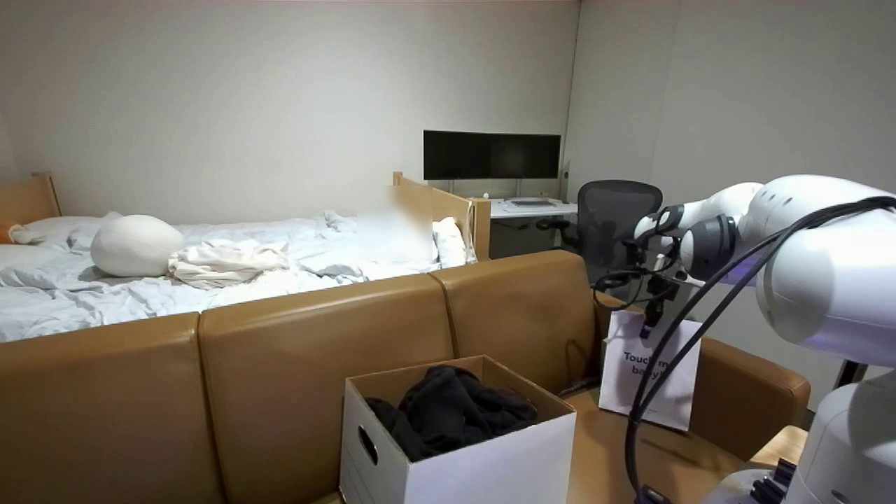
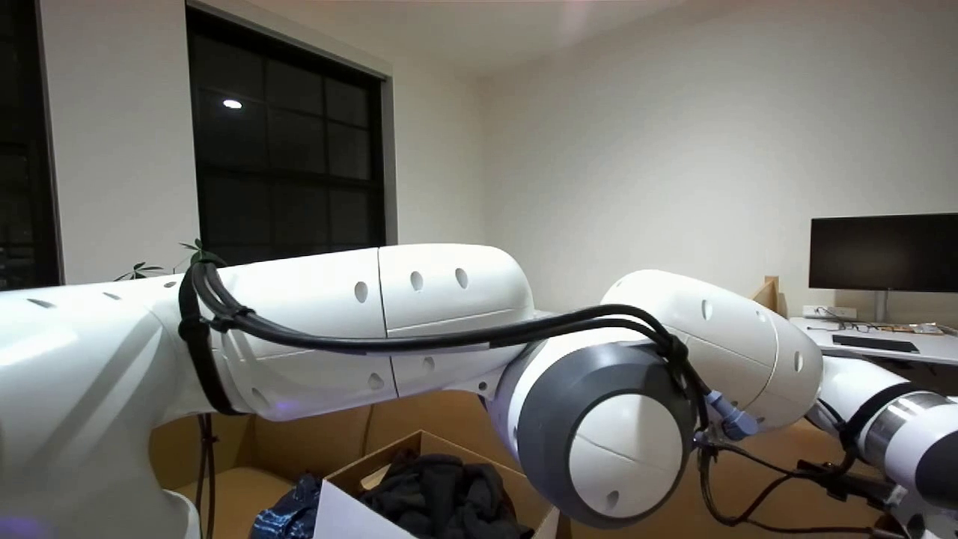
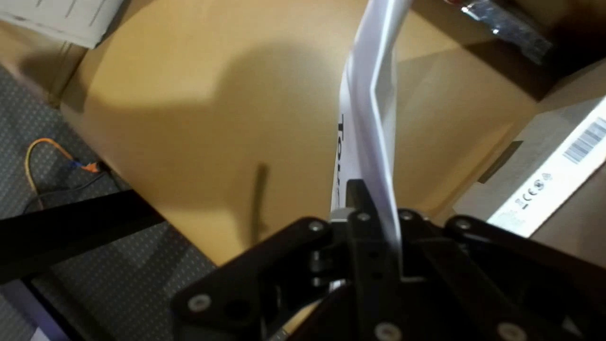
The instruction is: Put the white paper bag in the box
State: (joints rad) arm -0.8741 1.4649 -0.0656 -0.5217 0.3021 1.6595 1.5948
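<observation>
Paper bag (image 3: 362,106) edgewise only in wrist view

paper bag (image 1: 675,390): white, dark-lettered | box (image 1: 490,467): white | claw (image 3: 378,210): black

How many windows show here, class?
2, in an exterior view: the left window, cut off at the edge; the right window, partly behind the arm. Others may be hidden.
</observation>
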